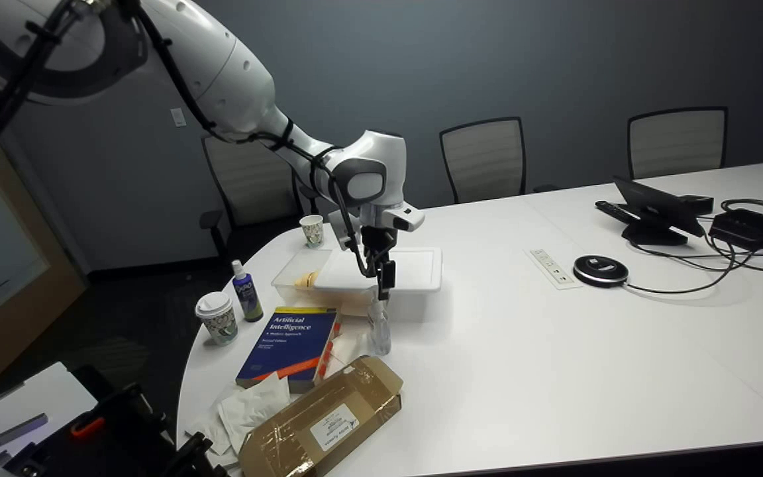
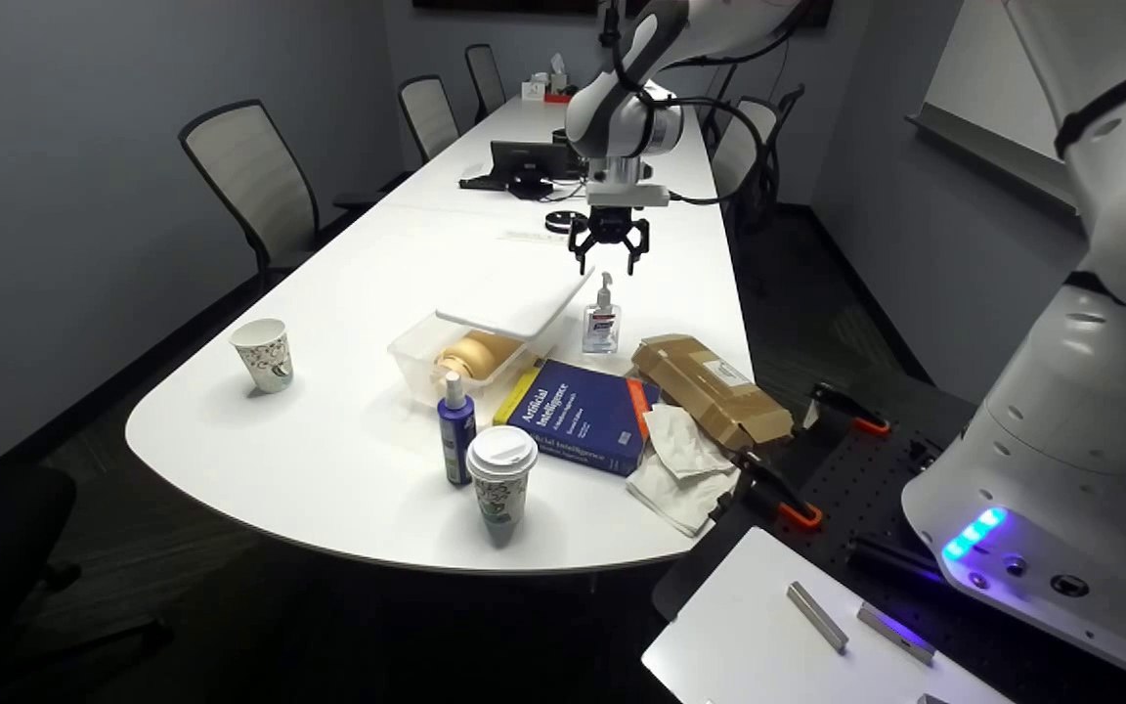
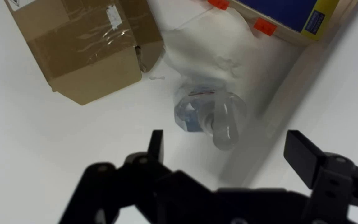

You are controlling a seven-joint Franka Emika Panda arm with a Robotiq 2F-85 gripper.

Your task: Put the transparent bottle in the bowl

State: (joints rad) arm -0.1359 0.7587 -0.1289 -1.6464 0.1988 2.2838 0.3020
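The transparent bottle (image 2: 601,332), a pale pump bottle with a label on its side, stands upright on the white table (image 1: 554,371). The gripper (image 2: 608,266) hangs over it, pointing down, its 2 fingers (image 3: 301,157) spread wide and holding nothing. In both exterior views the tips show close to the pump top, with the bottle's body below them. In the wrist view the bottle falls between the 2 fingers from side to side, nearer the finger at the left of that view, yet above the line joining their tips; its nozzle points toward that gap. Both fingers are apart from it.

Just beside the bottle lies a white napkin (image 3: 210,43); whether they touch cannot be told. Near the bottle are the cardboard box (image 3: 95,59), the blue book (image 2: 573,411) and a clear bin (image 2: 411,367), a white lid (image 2: 509,303) tilted across it, a tan rounded thing (image 2: 475,354) inside. Well apart from the bottle stand a blue spray bottle (image 2: 456,430), 1 lidded cup (image 2: 501,494) and 1 open cup (image 2: 267,360).
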